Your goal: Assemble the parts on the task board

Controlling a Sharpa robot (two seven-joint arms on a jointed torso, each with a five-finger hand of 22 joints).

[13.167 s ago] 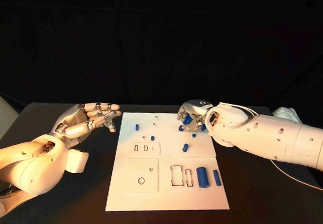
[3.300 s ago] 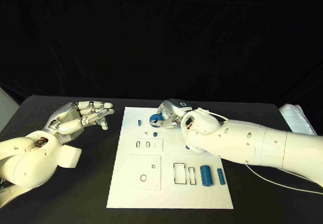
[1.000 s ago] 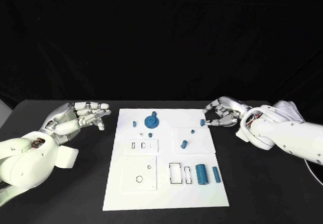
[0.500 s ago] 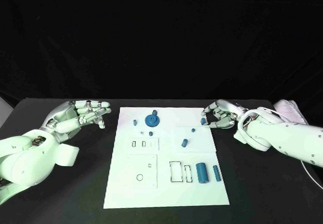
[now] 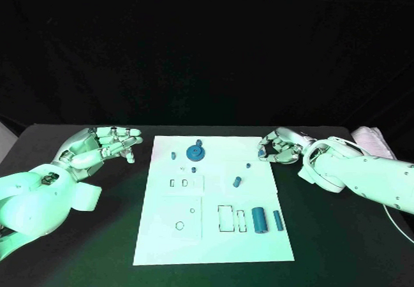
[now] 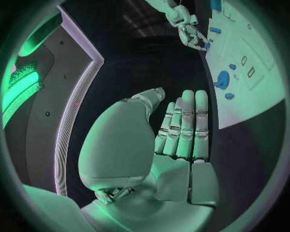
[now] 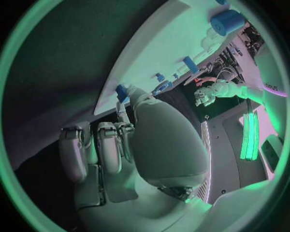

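Now right hand [image 5: 281, 148] pinches small blue part [image 5: 262, 155]; left hand [image 5: 101, 148] spread, holds nothing.

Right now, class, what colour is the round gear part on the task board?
Blue; the gear shows best in the head view.

Both arms wear smooth, rounded white shells, bulging wide at the forearm. The left arm [image 5: 29, 203] has a boxy white block on its side and a small dark recess with reddish wiring. A thin pale cable loops along the right arm [image 5: 371, 179]. The left hand [image 5: 101, 146] and right hand [image 5: 282, 145] are silver, segmented metal.
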